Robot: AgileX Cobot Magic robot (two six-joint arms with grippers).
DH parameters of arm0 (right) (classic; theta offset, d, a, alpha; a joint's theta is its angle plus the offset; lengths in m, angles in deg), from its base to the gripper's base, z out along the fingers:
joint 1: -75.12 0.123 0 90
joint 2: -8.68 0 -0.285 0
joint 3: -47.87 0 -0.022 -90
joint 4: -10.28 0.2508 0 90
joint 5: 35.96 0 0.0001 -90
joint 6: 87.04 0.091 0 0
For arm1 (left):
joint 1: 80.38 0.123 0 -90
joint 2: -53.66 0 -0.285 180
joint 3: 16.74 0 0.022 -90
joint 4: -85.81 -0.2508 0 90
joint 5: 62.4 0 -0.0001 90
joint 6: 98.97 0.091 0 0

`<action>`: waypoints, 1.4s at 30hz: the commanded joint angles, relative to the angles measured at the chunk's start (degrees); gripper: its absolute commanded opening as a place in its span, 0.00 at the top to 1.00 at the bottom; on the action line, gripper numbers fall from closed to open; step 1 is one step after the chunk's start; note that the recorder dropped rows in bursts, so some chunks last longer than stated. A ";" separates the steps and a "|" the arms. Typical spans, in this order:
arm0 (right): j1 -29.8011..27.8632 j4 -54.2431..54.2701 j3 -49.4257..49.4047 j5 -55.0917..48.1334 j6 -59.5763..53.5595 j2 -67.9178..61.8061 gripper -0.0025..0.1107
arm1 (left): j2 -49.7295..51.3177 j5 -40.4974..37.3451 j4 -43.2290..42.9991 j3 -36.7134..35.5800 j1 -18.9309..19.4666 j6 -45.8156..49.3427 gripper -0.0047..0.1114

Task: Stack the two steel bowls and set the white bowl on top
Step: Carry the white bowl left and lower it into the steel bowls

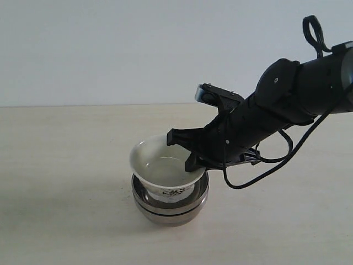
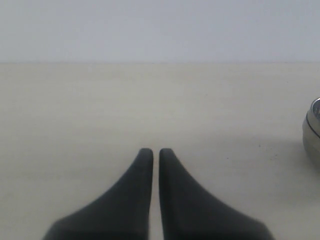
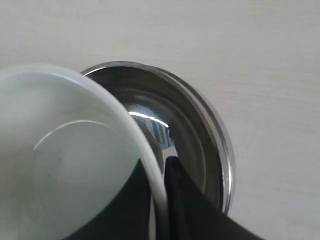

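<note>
The two steel bowls (image 1: 171,208) stand nested one inside the other on the table, also seen as a shiny rim (image 3: 202,127) in the right wrist view. The white bowl (image 1: 161,161) hangs tilted with its patterned lower part down inside the top steel bowl. I cannot tell whether it touches. My right gripper (image 1: 190,153) is shut on the white bowl's rim (image 3: 150,160), one finger inside and one outside (image 3: 180,185). My left gripper (image 2: 156,151) is shut and holds nothing, well above bare table, with a steel bowl's edge (image 2: 313,132) off to its side.
The pale table (image 1: 66,193) stretches wide on all sides of the stack. A pale wall (image 1: 110,49) rises behind the table's far edge. The right arm's black cable (image 1: 265,171) loops down close to the tabletop.
</note>
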 commanded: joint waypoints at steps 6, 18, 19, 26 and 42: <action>0.08 -0.53 0.32 0.85 -0.16 0.06 0.98 | -0.42 0.10 0.48 -0.22 0.19 -0.53 0.93; 0.08 -0.43 0.32 0.29 -0.62 -0.04 0.56 | -0.42 0.10 0.48 -0.22 0.19 -0.53 0.93; 0.08 -0.43 0.32 0.20 -0.76 -0.04 0.57 | -0.42 0.10 0.48 -0.22 0.19 -0.53 0.93; 0.08 -0.64 0.32 -1.19 -3.26 0.34 0.58 | -0.42 0.10 0.48 -0.22 0.19 -0.53 0.93; 0.08 -7.94 0.32 -4.74 -2.77 4.47 0.88 | -0.42 0.10 0.48 -0.22 0.19 -0.53 0.93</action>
